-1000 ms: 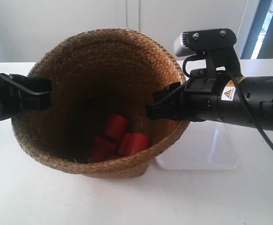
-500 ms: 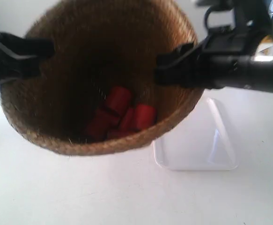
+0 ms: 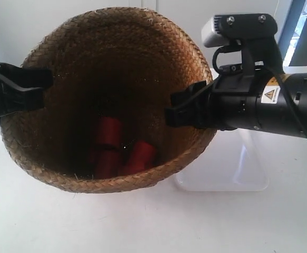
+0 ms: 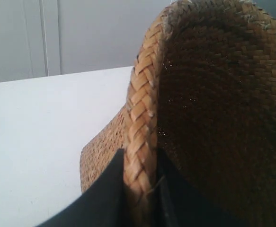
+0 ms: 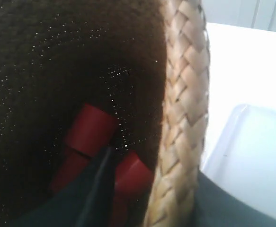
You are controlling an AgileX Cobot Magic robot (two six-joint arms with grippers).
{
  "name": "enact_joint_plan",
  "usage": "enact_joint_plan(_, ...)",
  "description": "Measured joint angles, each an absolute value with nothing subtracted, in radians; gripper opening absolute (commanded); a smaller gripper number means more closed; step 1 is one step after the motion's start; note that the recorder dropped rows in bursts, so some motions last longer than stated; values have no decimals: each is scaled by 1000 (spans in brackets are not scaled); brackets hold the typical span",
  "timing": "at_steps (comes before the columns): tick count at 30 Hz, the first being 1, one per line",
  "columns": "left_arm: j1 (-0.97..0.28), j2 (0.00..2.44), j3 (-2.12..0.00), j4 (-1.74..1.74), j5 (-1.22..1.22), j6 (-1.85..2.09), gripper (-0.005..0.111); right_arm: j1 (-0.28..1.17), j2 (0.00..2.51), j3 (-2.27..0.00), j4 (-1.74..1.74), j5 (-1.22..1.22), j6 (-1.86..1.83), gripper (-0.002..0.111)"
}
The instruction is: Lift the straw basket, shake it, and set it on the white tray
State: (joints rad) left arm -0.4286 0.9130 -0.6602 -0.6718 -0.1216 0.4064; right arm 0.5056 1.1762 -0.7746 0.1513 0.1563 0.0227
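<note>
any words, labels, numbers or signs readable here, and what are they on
One warning sticker with a yellow triangle sign, on the arm at the exterior view's right: its print is too small to read.
No text on the straw basket or the white tray.

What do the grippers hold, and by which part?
Both hold the basket by its rim: the left gripper and the right gripper each pinch the braided edge, on opposite sides.
</note>
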Motion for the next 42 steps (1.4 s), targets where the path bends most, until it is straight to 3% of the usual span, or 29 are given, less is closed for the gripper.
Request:
enact_joint_plan(11,-429,913,-663,-674,-108,408,0,506,1204,-791,151,177,23,0)
enact_joint_plan(14,-427,865,-738,-670,-27,399,0,520,1139,-885,151,279,18,0)
enact_joint_plan(16,-427,806,-786,-648,-8,408,0,546,1064,-905,147,218,6,0)
enact_joint_plan(19,-413,796,-745,-631,-75,405,0,549,1076,-843,134,100,17,0)
enact_joint_plan(25,-406,856,-651,-631,-23,373,0,556,1182,-799,140,200,45,0)
enact_joint_plan(38,-406,832,-654,-631,-56,349,0,559,1176,-831,132,213,44,0)
enact_joint_plan(42,-406,802,-723,-629,-18,313,0,574,1118,-935,121,290,36,0)
